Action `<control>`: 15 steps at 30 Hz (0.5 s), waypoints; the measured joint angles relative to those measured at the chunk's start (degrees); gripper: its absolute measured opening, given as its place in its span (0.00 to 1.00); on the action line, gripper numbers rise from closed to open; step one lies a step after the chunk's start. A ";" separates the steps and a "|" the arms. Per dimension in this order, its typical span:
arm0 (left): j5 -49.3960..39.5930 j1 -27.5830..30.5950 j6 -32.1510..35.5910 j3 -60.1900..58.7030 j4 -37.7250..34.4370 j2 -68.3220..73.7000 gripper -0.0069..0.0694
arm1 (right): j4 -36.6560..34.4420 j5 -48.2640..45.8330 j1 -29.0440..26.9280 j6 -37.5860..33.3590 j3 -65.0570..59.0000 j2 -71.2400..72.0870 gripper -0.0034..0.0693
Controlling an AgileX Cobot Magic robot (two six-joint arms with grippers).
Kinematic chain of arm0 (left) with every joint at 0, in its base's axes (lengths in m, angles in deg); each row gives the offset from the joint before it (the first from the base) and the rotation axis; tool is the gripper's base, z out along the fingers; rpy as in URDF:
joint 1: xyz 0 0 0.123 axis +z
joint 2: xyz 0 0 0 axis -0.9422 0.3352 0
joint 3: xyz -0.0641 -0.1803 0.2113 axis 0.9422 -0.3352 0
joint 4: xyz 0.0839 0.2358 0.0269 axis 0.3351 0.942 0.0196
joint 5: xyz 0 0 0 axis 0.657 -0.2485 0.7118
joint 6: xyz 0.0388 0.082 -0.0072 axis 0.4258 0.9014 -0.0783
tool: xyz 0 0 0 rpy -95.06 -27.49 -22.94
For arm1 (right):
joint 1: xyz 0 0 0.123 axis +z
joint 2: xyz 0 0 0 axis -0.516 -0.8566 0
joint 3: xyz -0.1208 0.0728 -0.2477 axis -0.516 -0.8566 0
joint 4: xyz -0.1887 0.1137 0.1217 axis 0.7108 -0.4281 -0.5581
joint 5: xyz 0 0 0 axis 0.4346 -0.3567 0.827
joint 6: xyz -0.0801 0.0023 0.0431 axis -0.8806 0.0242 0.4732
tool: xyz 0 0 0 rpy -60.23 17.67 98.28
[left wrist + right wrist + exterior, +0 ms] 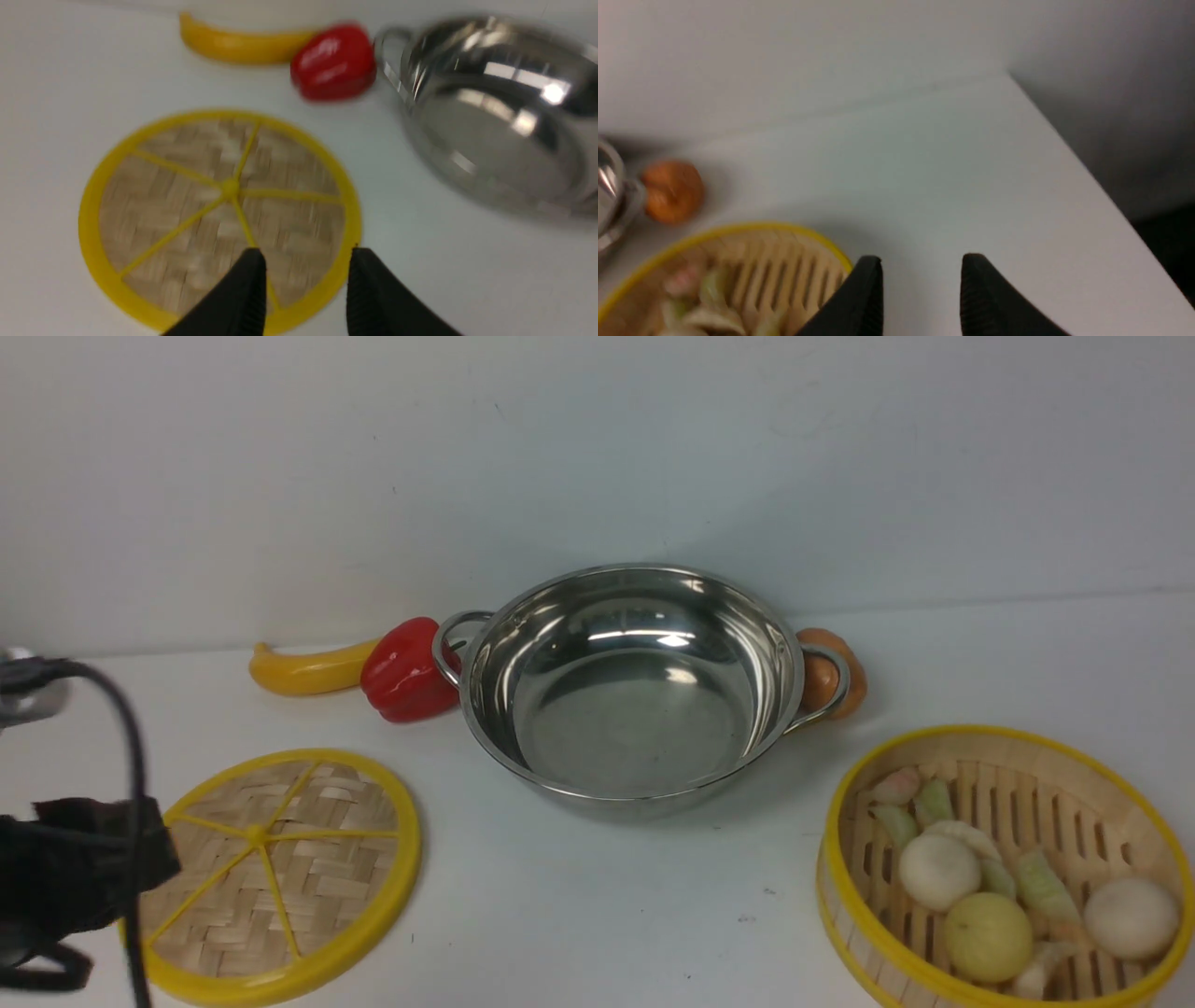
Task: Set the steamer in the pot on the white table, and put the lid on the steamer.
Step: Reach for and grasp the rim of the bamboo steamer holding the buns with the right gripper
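Observation:
The steel pot [635, 691] stands empty at the middle back of the white table [597, 905]. The steamer [1004, 868], holding several dumplings and buns, sits at the front right. The woven lid [280, 868] lies flat at the front left. My left gripper [306, 256] is open and empty above the lid's [219, 210] near rim; its arm shows at the front view's left edge [75, 877]. My right gripper [920, 263] is open and empty just beside the steamer's [738, 275] rim, above bare table. It is out of the front view.
A yellow banana [308, 670] and a red pepper [403, 672] lie left of the pot, the pepper touching its handle. An orange-brown onion [836, 677] sits behind the pot's right handle. The table's right edge [1087, 177] runs close to my right gripper.

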 joint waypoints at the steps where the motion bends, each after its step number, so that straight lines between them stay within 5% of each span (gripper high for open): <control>1: -1.72 0.00 0.36 1.09 0.75 2.28 0.41 | -0.89 -1.34 0.00 -1.53 0.65 -3.46 0.39; 8: -11.49 0.00 1.97 7.86 8.01 21.58 0.41 | -8.62 -4.65 0.00 -14.18 8.56 -33.67 0.39; 15: -11.54 0.00 4.33 8.15 9.56 24.42 0.41 | -9.65 -5.09 0.00 -16.23 16.43 -50.74 0.39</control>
